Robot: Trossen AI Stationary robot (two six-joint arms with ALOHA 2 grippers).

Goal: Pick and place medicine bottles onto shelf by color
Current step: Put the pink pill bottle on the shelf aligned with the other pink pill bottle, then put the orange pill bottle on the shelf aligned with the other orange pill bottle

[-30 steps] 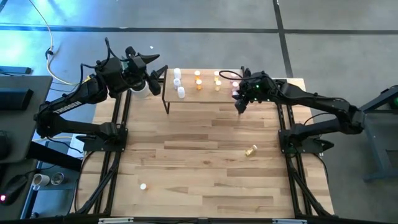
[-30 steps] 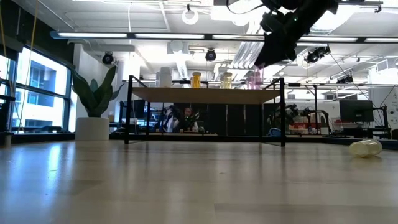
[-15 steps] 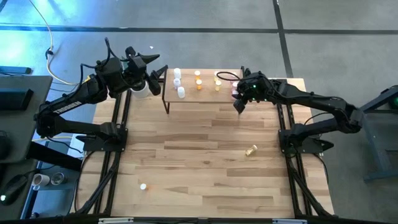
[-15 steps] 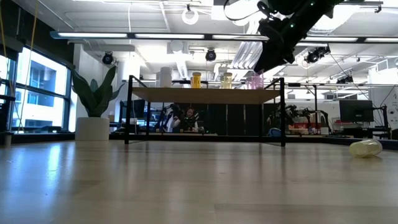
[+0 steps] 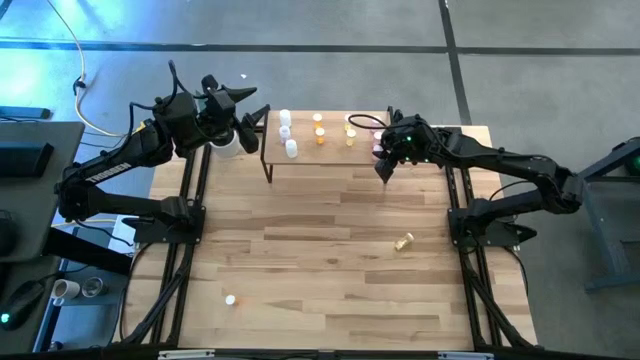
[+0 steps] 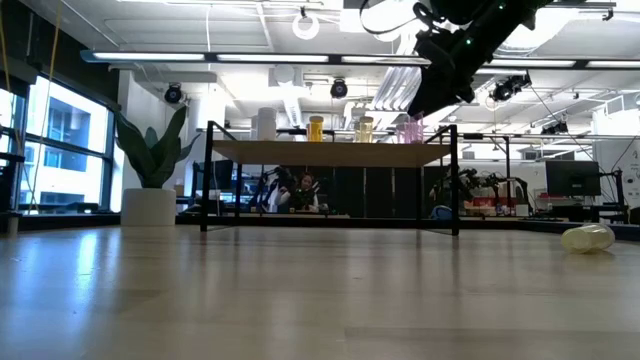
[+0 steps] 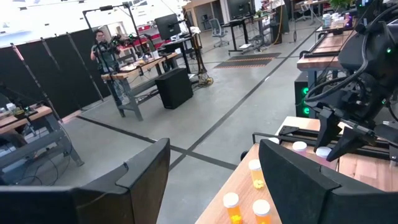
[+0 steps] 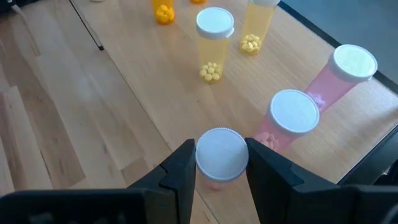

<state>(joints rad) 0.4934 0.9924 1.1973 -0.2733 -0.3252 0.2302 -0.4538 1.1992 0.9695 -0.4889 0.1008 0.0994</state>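
Note:
The shelf (image 5: 322, 156) stands at the table's far side. On it stand white bottles (image 5: 287, 131) at the left, orange bottles (image 5: 319, 129), yellow bottles (image 8: 214, 42) and two pink bottles (image 8: 291, 119) at the right. My right gripper (image 8: 221, 163) slants down over the shelf's right end, shut on a pink, white-capped bottle (image 8: 221, 155). My left gripper (image 7: 214, 180) hangs open and level beyond the shelf's left end (image 5: 250, 105), with nothing between its fingers. My right gripper pinches the pink bottle at its white cap (image 8: 221, 153), one finger on each side. The fingers come slanting down from the table's right side. The bottle stands upright. The cap hides its base, so I cannot tell whether it rests on the shelf.
A yellow bottle (image 5: 403, 241) lies on its side on the table's right half, also in the low view (image 6: 588, 238). Another small bottle (image 5: 230, 299) sits near the front left. A potted plant (image 6: 150, 165) stands by the shelf's left end. The table's middle holds nothing.

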